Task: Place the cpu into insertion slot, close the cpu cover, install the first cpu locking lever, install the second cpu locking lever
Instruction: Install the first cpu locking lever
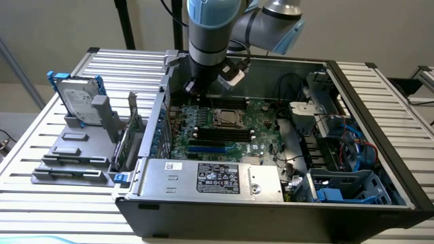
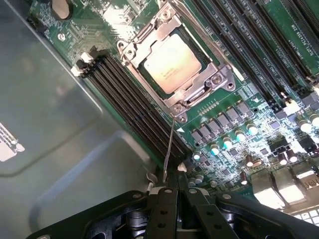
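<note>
A: Status?
B: Seeing cpu point(image 2: 172, 62) seated in slot point(image 2: 141, 77), cover point(image 2: 219, 80) down over it. Gripper point(image 2: 182, 199) sitting at 11 o'clock off the slot in the exterior view, right at the free end of the lever point(image 2: 170, 149). Grip shut, empty.
A: Looks like first lever not in hand. Best to take the wire near its tip, press down, then sideways to latch. Avoid loading the cover.

Your arm point(image 1: 211, 30) comes straight down from above, its upper part bending toward the exterior view's right. Your claw point(image 2: 180, 193) points downward, its two dark fingers point(image 2: 164, 211) drawn close together.
</note>
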